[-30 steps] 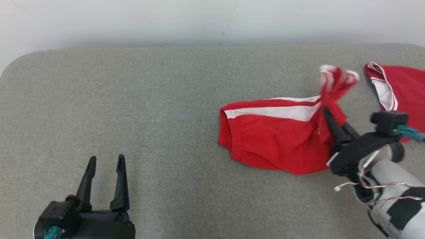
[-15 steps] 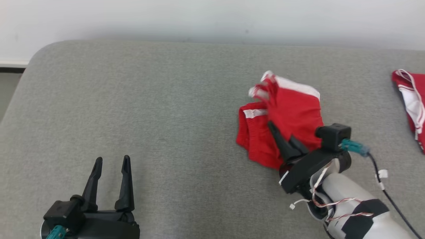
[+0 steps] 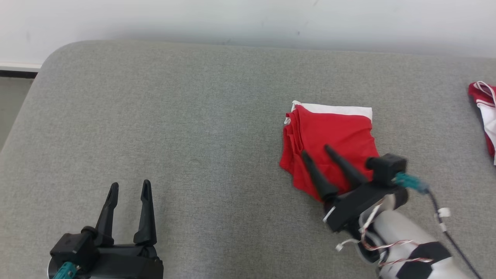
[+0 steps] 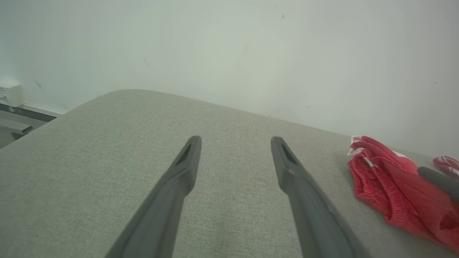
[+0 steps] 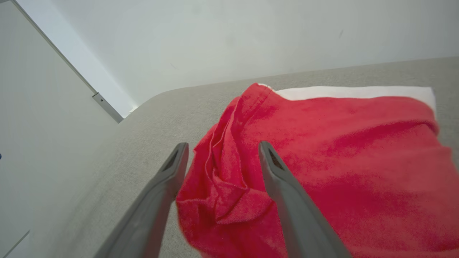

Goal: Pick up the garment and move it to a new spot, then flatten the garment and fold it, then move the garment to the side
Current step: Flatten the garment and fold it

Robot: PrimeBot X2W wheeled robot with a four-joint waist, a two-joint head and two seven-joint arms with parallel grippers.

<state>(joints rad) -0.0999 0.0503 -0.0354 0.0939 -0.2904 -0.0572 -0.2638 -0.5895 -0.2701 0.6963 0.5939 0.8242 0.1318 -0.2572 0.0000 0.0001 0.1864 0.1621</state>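
Note:
The garment (image 3: 333,135) is red with a white band along its far edge and lies folded in a compact stack on the grey padded table (image 3: 186,116), right of centre. My right gripper (image 3: 316,151) stands open just above its near left part, with nothing between the fingers. The right wrist view shows the same fingertips spread over the garment's (image 5: 340,143) bunched left edge, the right gripper (image 5: 223,145) clear of the cloth. My left gripper (image 3: 130,184) rests open at the lower left, far from the garment (image 4: 387,186), and the left gripper (image 4: 235,139) holds nothing.
A second red and white piece of clothing (image 3: 484,112) lies at the table's far right edge. The table's rounded left end (image 3: 27,108) drops off to the floor. A pale wall runs behind the table.
My right gripper carried the garment's right half over to the left, laid it on the other half, then opened and let go. The head view has shifted as well. The left gripper stayed put.

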